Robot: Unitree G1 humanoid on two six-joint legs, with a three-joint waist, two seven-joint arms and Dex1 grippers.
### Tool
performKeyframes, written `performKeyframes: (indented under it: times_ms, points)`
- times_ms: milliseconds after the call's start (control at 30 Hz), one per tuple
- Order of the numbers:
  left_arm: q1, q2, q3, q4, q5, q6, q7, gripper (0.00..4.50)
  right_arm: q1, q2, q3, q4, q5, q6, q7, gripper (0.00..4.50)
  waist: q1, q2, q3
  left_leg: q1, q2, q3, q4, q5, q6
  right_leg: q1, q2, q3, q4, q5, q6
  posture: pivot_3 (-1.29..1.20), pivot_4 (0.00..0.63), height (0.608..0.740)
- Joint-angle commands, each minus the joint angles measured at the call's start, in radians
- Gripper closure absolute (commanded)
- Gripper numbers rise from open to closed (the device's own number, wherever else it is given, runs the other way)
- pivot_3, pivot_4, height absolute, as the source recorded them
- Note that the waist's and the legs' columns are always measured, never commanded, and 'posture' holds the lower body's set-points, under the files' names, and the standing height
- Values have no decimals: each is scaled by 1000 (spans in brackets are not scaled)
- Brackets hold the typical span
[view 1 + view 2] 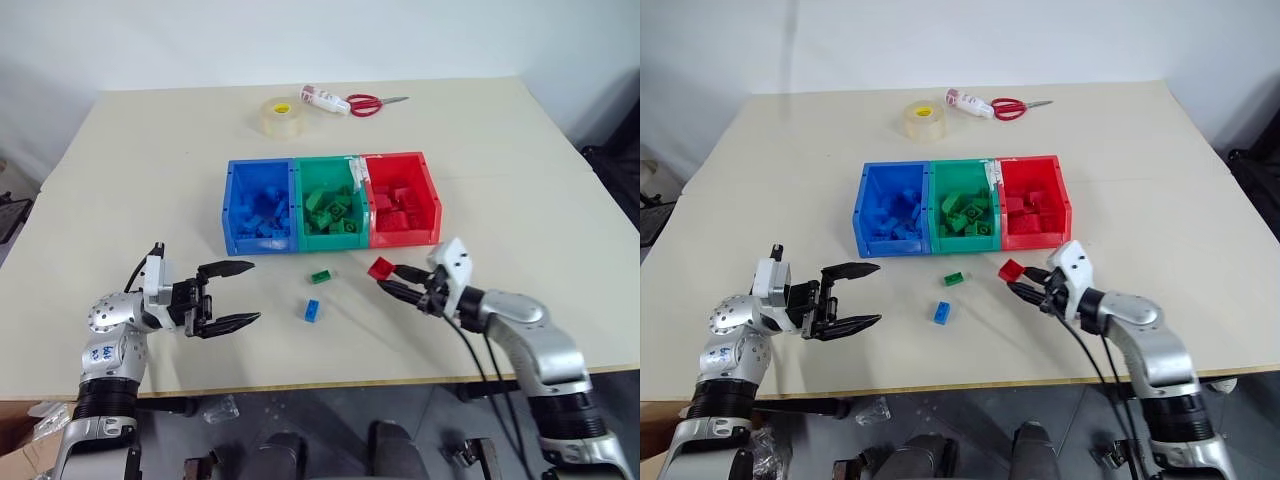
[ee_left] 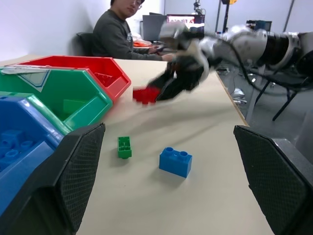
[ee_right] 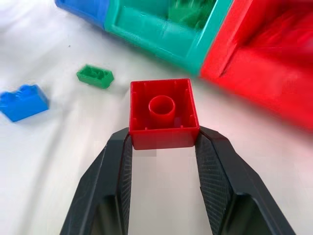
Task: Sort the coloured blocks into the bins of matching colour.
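From the head, the right hand is clamped on a red block just before the red bin. Left wrist: left hand fingers apart, green block and blue block ahead on the tabletop. Right wrist: red block pinched between fingertips.

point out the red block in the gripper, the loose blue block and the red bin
red block (image 3: 162, 113), right wrist view, its hollow underside
loose blue block (image 1: 312, 310), left eye view, its top face
red bin (image 1: 436, 206), left eye view, its right wall

Red block, green block, blue block; blue, green, red bins.
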Motion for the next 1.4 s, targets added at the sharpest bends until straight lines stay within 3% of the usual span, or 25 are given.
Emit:
performKeyframes:
  times_ms: [33,333,600,633,700,967,1233,1400]
  points:
    - [-12,5,8,-5,-13,-4,-16,0,-114,-56,-60,-3,16,-2,-2,3042,-4,0,0,0,0,1,0,0,0,0,0,0,0,0,0,0,150,740]
    - [-59,-2,1,47,-2,-18,-38,0,-486,-73,32,455,-163,-194,5,3042,-1,0,0,0,0,1,0,0,0,-1,0,0,0,0,0,0,150,740]
    - [-66,-6,-2,58,-2,-30,-42,0,-639,-61,81,669,-237,-292,52,282,-7,0,0,-1,0,1,-1,0,0,-2,0,0,0,0,0,0,150,740]
    - [-66,-6,-2,59,-2,-31,-42,0,-644,-62,81,675,-239,-297,57,34,-7,0,0,-1,0,1,-1,0,0,-2,0,0,0,0,0,0,150,740]
    - [-66,-6,-3,60,-3,-33,-42,0,-641,-75,81,664,-242,-299,76,34,-6,0,0,-1,0,1,-1,0,0,-2,0,0,0,0,0,0,150,740]
    - [-75,-4,-8,73,-3,-29,-52,0,-504,-159,41,464,-192,-223,161,34,-2,0,0,-1,0,0,0,0,0,-2,0,-1,0,0,0,0,150,740]
    - [-65,-2,-27,49,6,-16,-46,0,-113,-318,-143,116,31,-132,351,34,1,0,0,-2,-1,0,0,0,0,-2,-1,-1,0,0,0,0,150,740]
    - [32,30,-15,-82,28,4,36,0,51,-385,-223,82,89,-136,434,34,-4,0,0,-1,0,2,0,0,1,-1,0,0,0,0,0,0,150,740]
